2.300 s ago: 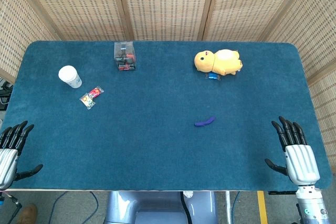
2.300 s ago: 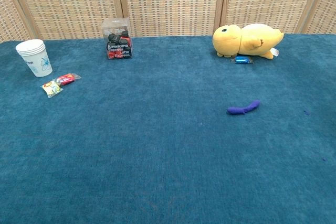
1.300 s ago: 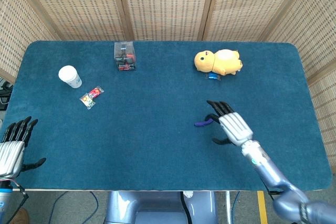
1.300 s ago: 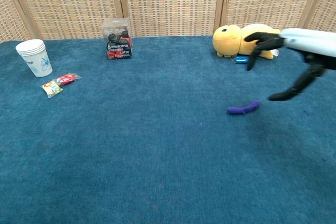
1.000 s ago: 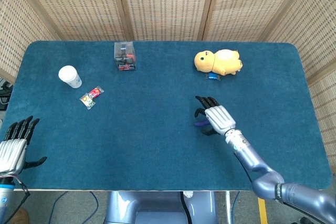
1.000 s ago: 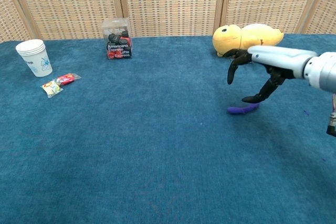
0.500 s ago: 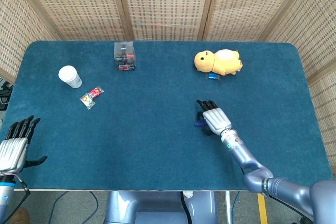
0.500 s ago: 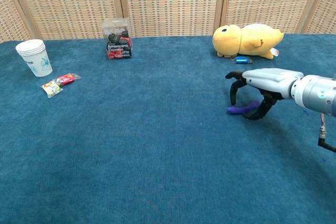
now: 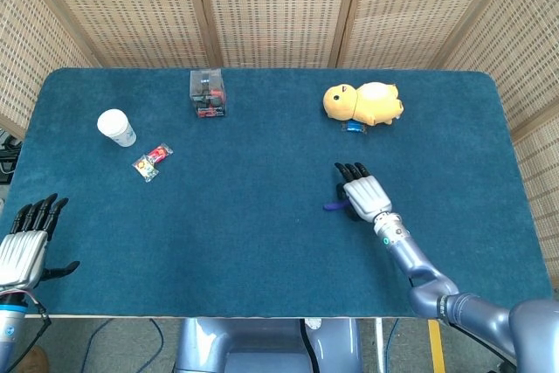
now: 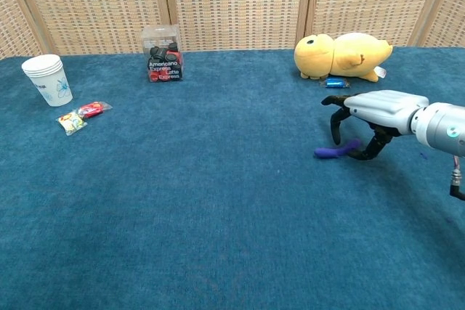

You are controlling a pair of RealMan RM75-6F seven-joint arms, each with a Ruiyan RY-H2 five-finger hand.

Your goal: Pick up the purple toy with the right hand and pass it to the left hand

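Observation:
The purple toy (image 9: 332,207) (image 10: 330,152) is a short curved stick lying flat on the blue table, right of centre. My right hand (image 9: 362,191) (image 10: 378,112) hovers palm down over its right end. Its fingers (image 10: 336,130) curl down on one side of that end and the thumb on the other, with a gap still showing; the toy rests on the cloth. My left hand (image 9: 24,246) is at the table's front left corner with fingers spread and nothing in it. The chest view does not show it.
A yellow plush duck (image 9: 362,102) (image 10: 343,54) lies at the back right, with a small blue item (image 10: 334,83) just in front of it. A clear box (image 9: 208,93), a paper cup (image 9: 116,127) and a candy packet (image 9: 152,161) sit at the back left.
My right hand came in from the front right edge, lowered over the toy, then slid slightly right, exposing more of the toy's left end. The left hand barely moved.

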